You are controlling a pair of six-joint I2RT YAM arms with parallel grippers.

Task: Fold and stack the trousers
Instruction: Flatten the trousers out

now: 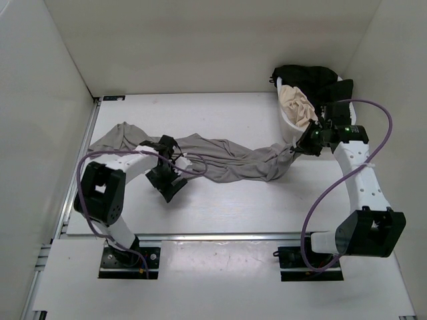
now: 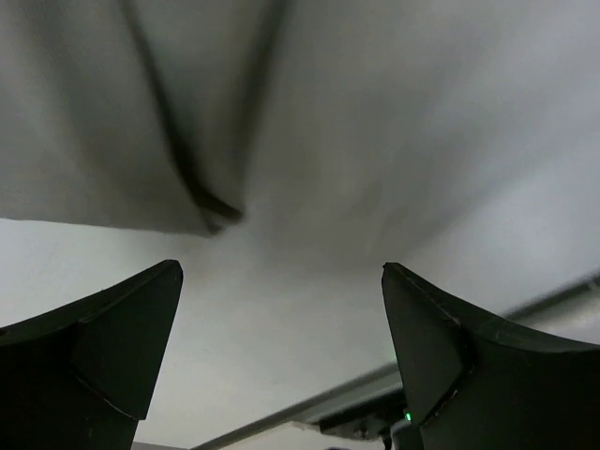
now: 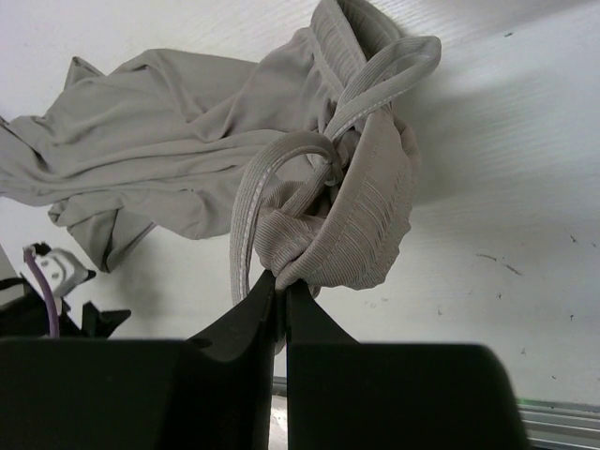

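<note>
- Trousers point(image 1: 227, 163): grey, thin and unfolded. They lie in a crumpled band across the table point(image 1: 233, 213), one end bunched far left, the other beside the beige garment point(image 1: 299, 107) and black garment point(image 1: 307, 79).
- Risk: the pinch takes only a small bunch of cloth, so a hard pull may slip it free.
- Risk: the drawstring loop point(image 3: 246, 216) hangs loose and may snag.
- Risk: closing on one layer alone would likely twist the fold.
- Pose, right gripper point(image 3: 279, 281): arm reaching forward, jaws pressed together on the ribbed waistband point(image 3: 366, 234).
- Pose, left gripper point(image 2: 281, 281): arm bent low, jaws spread wide and empty, just beside the cloth's near edge.
</note>
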